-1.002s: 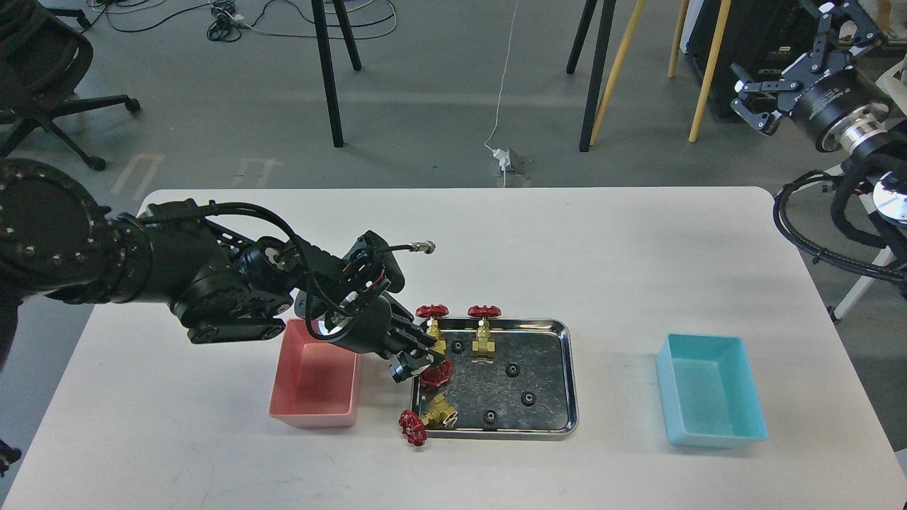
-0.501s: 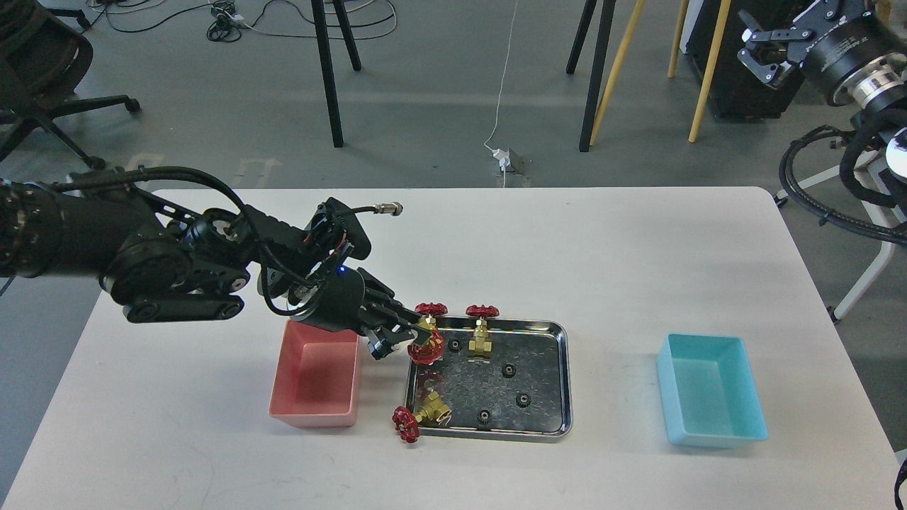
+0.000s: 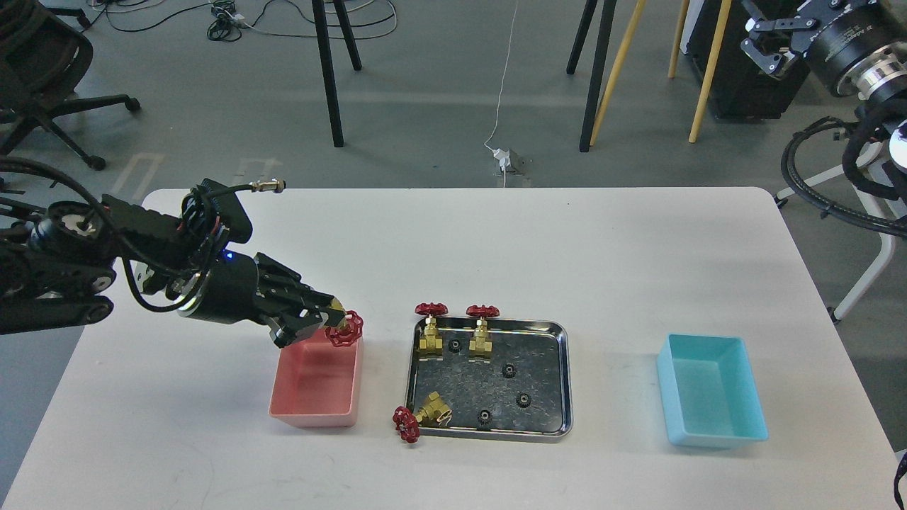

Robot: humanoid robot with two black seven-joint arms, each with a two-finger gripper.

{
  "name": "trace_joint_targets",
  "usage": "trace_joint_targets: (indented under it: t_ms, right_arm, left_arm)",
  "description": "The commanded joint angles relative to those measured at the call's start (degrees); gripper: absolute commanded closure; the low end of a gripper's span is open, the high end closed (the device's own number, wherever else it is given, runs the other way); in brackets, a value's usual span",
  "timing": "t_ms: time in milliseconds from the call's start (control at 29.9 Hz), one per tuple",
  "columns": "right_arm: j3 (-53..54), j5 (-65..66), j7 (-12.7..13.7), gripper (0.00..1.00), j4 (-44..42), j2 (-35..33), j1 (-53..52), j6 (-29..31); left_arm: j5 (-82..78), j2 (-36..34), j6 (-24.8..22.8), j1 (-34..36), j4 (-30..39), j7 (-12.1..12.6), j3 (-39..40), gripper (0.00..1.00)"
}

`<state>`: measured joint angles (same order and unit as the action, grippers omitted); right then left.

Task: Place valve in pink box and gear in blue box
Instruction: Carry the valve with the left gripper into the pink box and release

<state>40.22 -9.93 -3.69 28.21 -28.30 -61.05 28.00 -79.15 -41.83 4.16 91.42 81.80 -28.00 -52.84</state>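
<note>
My left gripper (image 3: 322, 320) is shut on a brass valve (image 3: 344, 328) with a red handwheel and holds it above the far right corner of the pink box (image 3: 313, 405). Two valves (image 3: 431, 331) stand upright at the back of the steel tray (image 3: 563, 382). A third valve (image 3: 421, 416) lies tilted over the tray's front left corner. Several tiny black gears (image 3: 509, 370) lie in the tray. The blue box (image 3: 711, 391) stands empty at the right. My right gripper (image 3: 769, 39) is raised at the top right, off the table; its fingers cannot be told apart.
The tray sits between the two boxes on the white table (image 3: 496, 241). Chair and stool legs (image 3: 327, 71) and cables stand on the floor beyond the table's far edge.
My left gripper lifted one valve out of the tray and carried it left to above the pink box. The right arm rose toward the top right corner.
</note>
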Motion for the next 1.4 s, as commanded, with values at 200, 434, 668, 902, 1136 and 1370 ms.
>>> trace_joint_targets:
  t_ms: [200, 434, 668, 902, 1136, 1370]
  right_arm:
    - [-0.1, 0.0, 0.0, 0.01, 0.0, 0.0, 0.2, 0.0]
    - [-0.1, 0.0, 0.0, 0.01, 0.0, -0.1, 0.6, 0.0]
    - [-0.1, 0.0, -0.1, 0.01, 0.0, 0.0, 0.8, 0.0]
    - [-0.1, 0.0, -0.1, 0.01, 0.1, 0.0, 1.5, 0.0]
    - [0.0, -0.1, -0.1, 0.01, 0.1, -0.1, 2.0, 0.0]
    - [0.0, -0.1, 0.0, 0.01, 0.3, -0.1, 2.3, 0.0]
  left_arm:
    - [-2.2, -1.2, 0.0, -4.1, -0.6, 0.0, 0.1, 0.87]
    - [-2.3, -0.6, 0.2, -7.1, -3.5, 0.0, 0.1, 0.87]
    - [-2.6, 1.1, 0.9, -9.9, -7.1, 0.0, 0.8, 0.87]
    - [-2.6, 3.5, 2.2, -13.5, -11.0, 0.0, 1.1, 0.86]
    - [-2.6, 3.6, 2.5, -14.5, -11.2, 0.0, 2.5, 0.81]
    - [-2.3, 3.4, 2.5, -14.6, -11.0, 0.0, 3.7, 0.59]
